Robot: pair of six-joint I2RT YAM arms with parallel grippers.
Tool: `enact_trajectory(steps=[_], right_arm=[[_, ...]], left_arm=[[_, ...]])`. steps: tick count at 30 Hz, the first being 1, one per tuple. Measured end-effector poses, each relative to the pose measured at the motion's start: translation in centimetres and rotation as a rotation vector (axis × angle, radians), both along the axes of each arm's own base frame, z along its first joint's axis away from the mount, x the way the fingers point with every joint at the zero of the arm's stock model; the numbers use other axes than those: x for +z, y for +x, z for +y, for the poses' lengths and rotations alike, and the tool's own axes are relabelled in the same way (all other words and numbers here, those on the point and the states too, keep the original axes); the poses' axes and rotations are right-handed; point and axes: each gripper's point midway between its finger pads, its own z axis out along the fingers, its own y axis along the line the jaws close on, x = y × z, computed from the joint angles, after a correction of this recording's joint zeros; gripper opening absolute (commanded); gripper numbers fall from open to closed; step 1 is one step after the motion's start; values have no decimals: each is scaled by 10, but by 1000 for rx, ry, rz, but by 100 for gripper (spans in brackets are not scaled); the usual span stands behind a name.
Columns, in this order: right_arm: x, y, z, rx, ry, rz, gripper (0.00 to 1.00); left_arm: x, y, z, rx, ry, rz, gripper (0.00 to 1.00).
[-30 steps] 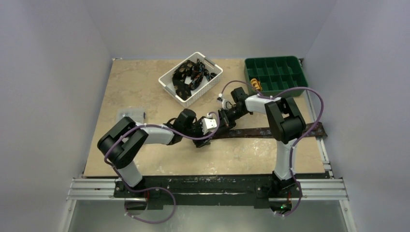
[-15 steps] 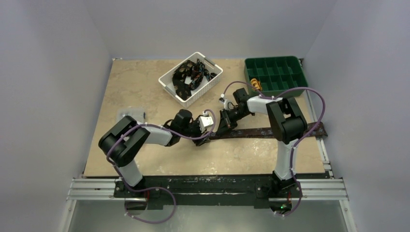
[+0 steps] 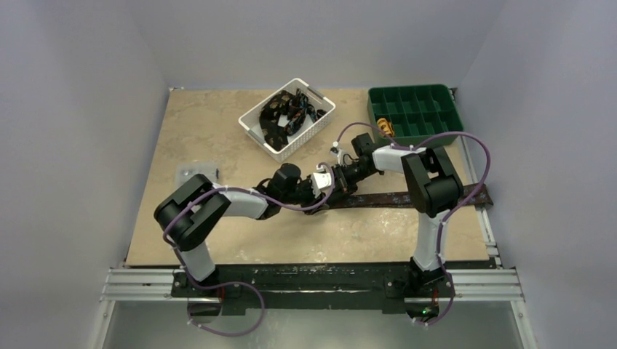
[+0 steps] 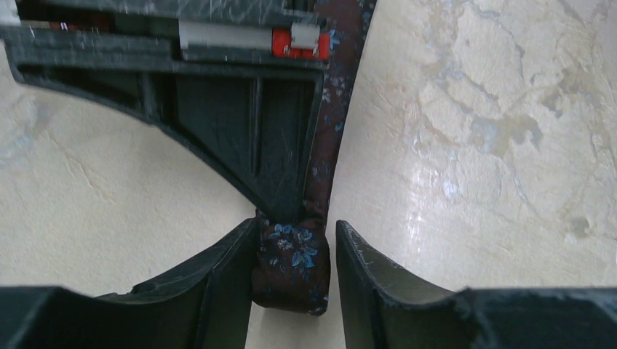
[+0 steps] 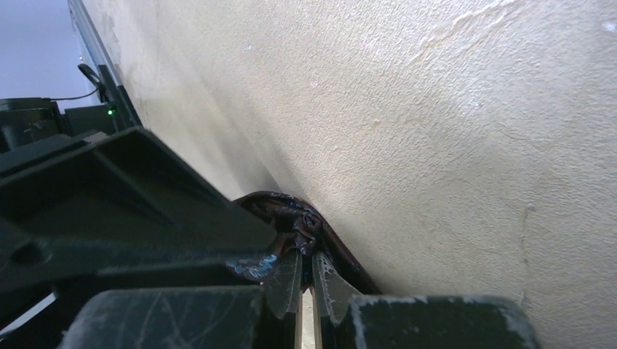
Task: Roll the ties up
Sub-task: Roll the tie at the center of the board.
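Grey walls, beige marbled worktop; left claw apart astride the dark floral fabric necktie, right claw clamping it.

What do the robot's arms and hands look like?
The left arm and right arm each have white links between bulky black joints and a looping purple cable. The left hand and right hand are black, with scuffed, tapered fingers.

A robotics lab cell: bare grey walls box in a beige counter, with cabled robot arms bolted to a near aluminium rail.
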Motion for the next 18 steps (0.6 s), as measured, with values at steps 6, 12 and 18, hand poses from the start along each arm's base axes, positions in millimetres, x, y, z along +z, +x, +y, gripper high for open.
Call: enact_trajectory(steps=[6,12,18], right_arm=[[0,0,0,2,2,-6,0],[0,0,0,7,4,-11,0],[0,0,0,10,5,-16,0]], left_arm=[[9,7,-14,11,-18,-23,51],[5,-8,12,26,0,-14,57],[-5,-14,21,27,24,-10,51]])
